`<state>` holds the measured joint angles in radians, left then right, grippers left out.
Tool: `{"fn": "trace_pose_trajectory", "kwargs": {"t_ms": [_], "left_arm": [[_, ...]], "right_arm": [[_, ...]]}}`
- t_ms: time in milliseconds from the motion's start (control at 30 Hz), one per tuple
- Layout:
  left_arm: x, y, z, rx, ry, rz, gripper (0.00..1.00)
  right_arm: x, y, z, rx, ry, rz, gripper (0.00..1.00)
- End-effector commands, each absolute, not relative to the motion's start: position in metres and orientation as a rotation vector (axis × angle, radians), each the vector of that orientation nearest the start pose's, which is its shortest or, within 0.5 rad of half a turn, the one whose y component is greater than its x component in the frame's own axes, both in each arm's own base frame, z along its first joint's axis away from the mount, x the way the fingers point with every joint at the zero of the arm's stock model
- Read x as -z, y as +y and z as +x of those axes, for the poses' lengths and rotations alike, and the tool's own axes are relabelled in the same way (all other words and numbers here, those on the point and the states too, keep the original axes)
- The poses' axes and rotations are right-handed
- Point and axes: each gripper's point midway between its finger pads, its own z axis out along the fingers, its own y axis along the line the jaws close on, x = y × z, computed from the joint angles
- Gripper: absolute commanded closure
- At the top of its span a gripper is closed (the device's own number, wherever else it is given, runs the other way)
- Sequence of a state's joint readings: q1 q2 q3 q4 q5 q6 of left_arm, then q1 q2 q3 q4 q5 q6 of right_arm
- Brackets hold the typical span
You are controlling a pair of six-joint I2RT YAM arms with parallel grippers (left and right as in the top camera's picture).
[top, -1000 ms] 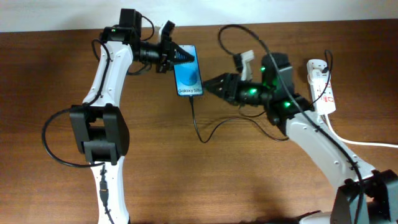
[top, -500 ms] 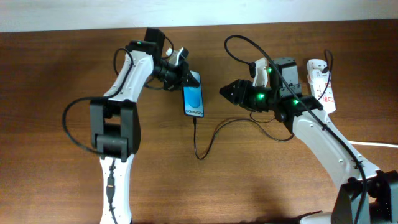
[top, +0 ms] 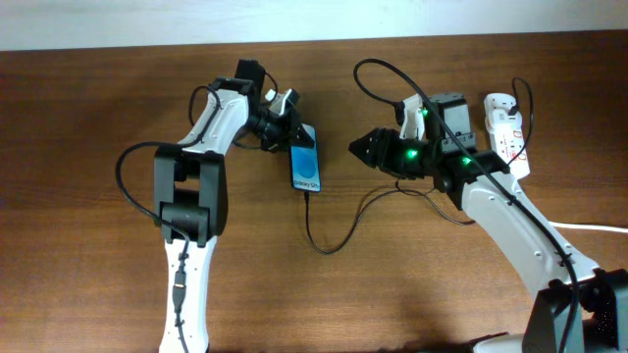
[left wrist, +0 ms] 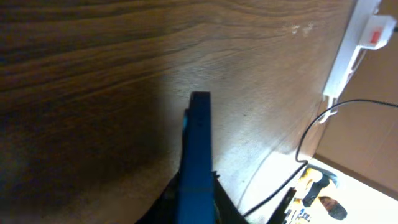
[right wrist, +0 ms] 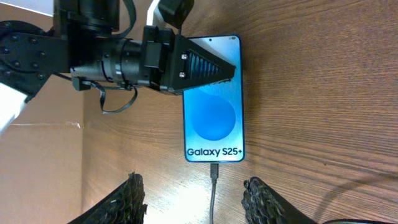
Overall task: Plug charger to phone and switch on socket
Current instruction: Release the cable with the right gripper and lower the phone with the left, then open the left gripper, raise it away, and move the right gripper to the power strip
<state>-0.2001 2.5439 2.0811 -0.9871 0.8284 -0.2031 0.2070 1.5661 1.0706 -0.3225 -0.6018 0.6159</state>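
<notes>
Near the middle of the table's (top: 98, 147) far edge, phone (top: 306, 167) pinched at its top end in the left gripper's (top: 292, 130) closed jaws, seemingly to steady it with the charger (right wrist: 214, 172) seated in its bottom port; right gripper's (top: 359, 150) jaws wide and empty, probably free for the socket (top: 508, 135) towards the far right corner.

Wood-grain table (top: 88, 147) — satin sheen, phone (right wrist: 214, 118) with glossy screen, smooth white plastic socket (top: 510, 137), matt black charger (right wrist: 214, 170)
</notes>
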Motion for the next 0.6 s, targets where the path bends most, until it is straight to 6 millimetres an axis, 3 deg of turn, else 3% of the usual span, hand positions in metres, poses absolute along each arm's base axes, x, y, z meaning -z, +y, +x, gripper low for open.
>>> {"fn": "trace_pose_trajectory", "kwargs": {"t_ms": [0, 100, 167, 233, 333, 433, 533, 567], "left_arm": [[-0.007, -0.223, 0.469, 1.314, 2.936, 0.059, 0.74], [-0.007, -0.223, 0.469, 1.313, 2.936, 0.059, 0.64], [-0.003, -0.220, 0.470, 1.274, 2.953, 0.051, 0.65], [0.009, -0.199, 0.472, 1.091, 3.047, -0.113, 0.66], [0.011, -0.184, 0.475, 0.996, 3.071, -0.152, 0.59], [0.016, -0.161, 0.472, 0.738, 3.147, -0.184, 0.52], [0.019, -0.153, 0.470, 0.634, 3.170, -0.181, 0.50], [0.022, -0.142, 0.468, 0.524, 3.190, -0.185, 0.49]], "right_arm": [[-0.166, 0.177, 0.385, -1.071, 2.447, 0.181, 0.46], [-0.166, 0.177, 0.385, -1.071, 2.447, 0.180, 0.46], [-0.166, 0.176, 0.384, -1.064, 2.447, 0.163, 0.46], [-0.164, 0.176, 0.382, -1.057, 2.458, 0.156, 0.46], [-0.163, 0.176, 0.382, -1.049, 2.460, 0.136, 0.46], [-0.162, 0.174, 0.383, -1.033, 2.460, 0.143, 0.45], [-0.161, 0.173, 0.384, -1.023, 2.460, 0.148, 0.43], [-0.161, 0.173, 0.383, -1.023, 2.461, 0.148, 0.42]]}}
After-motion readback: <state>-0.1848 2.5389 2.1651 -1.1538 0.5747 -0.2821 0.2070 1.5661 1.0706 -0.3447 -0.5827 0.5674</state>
